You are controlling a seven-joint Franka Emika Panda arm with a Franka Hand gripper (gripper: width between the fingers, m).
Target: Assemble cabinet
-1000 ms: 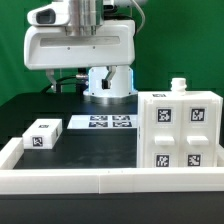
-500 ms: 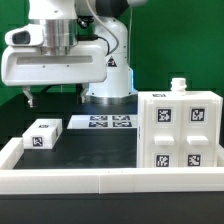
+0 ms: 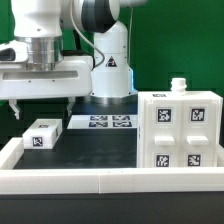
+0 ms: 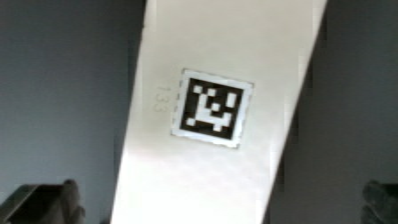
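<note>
Cabinet [image 3: 180,135], the big white tagged box, sits in the worktop's front corner on the exterior view's right; it looks stiff, smooth and too wide for the jaws, so its small top knob [image 3: 178,86] seems the likelier hold. Gripper [image 3: 42,108], spread wide and empty, has swung over from the worktop's middle and dropped above the small tagged block [image 3: 42,134] near the opposite front corner.

White arm [image 3: 110,55], dark-fingered white hand [image 3: 42,108].
</note>
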